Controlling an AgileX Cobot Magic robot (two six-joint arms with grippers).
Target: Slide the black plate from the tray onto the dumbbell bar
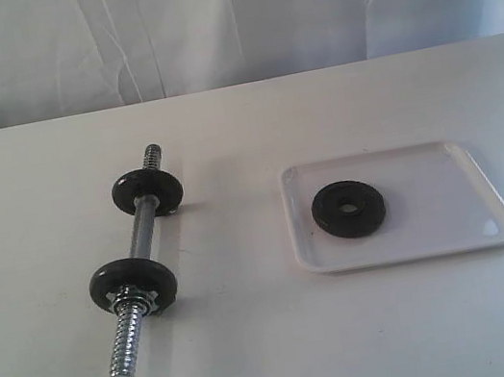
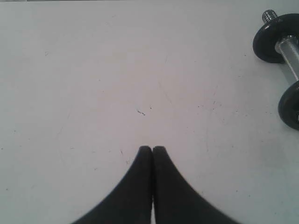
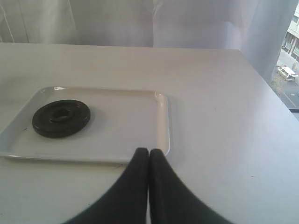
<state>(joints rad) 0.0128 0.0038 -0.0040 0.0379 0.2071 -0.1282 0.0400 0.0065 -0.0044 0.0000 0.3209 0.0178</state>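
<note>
The black plate (image 1: 348,209) lies flat in the left half of the white tray (image 1: 452,212), centre hole up. It shows in the right wrist view too, the plate (image 3: 61,118) in the tray (image 3: 126,123). The dumbbell bar (image 1: 141,265) lies on the table left of the tray, with two small black discs and bare threaded ends; part of the bar (image 2: 287,49) shows in the left wrist view. My left gripper (image 2: 152,148) is shut and empty over bare table. My right gripper (image 3: 149,151) is shut and empty high over the table, short of the tray on its near side. Neither gripper appears in the exterior view.
The white table (image 1: 282,359) runs back to a white curtain (image 1: 222,18). In the right wrist view the table's edge (image 3: 261,74) and a window beyond it show.
</note>
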